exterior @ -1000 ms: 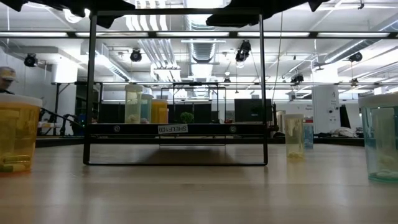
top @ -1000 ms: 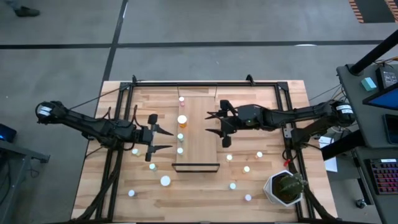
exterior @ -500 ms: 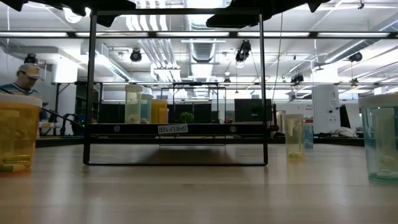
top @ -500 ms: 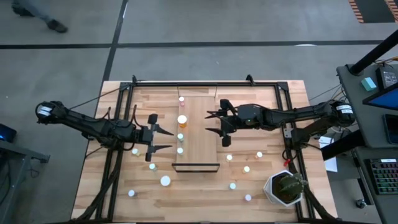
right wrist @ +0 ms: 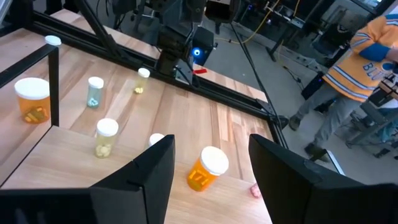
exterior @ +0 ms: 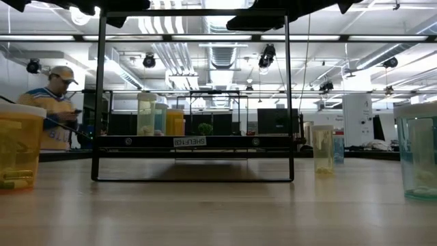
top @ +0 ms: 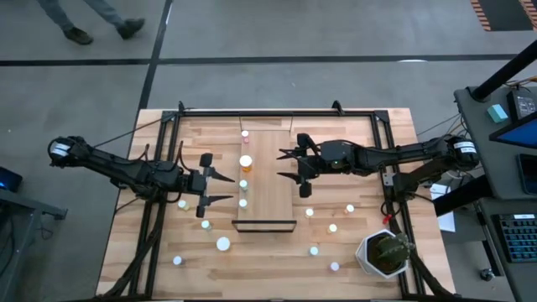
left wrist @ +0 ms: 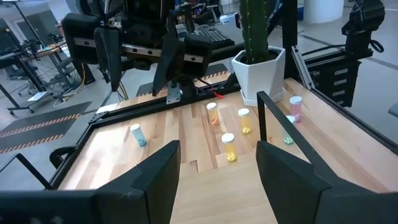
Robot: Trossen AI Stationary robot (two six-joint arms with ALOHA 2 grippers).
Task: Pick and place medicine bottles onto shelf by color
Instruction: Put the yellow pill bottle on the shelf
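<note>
Left gripper [top: 229, 189]: hung over bare tabletop just left of the shelf [top: 273, 197], fingers spread apart, nothing between them. Right gripper [top: 282, 166]: hung over the shelf's right half, fingers likewise spread and empty, pointing toward the left one across the plank.

Shelf: lay lengthwise in the middle of the table [top: 260, 273], dark rail [top: 266, 225] at its near end; sat raised on a thin black frame in the low view. Kept its whole right strip and near end bare.

Medicine bottles, counted from above: 13.
- 4 in a line along the shelf's left edge: 1 small at the far end [top: 245, 133], 1 larger orange [top: 246, 161], 2 small [top: 243, 184] [top: 242, 202] nearer the rail. Could not tell whether the farthest stood on the plank or just beside it.
- 4 on the table left of the shelf: [top: 182, 204], [top: 205, 224], 1 larger white-capped [top: 222, 244], [top: 177, 261].
- 5 on the table right of the shelf [top: 332, 227] [top: 314, 250]: [top: 309, 212], [top: 350, 208], [top: 335, 267].

Open room: wide bare wood across the far corners on both sides and along the near edge below the rail. Bounded all round by a black frame [top: 268, 111].

Beyond: 1 potted plant [top: 386, 254] at the near right corner; 1 person [top: 84, 17] on the floor past the far left corner.
</note>
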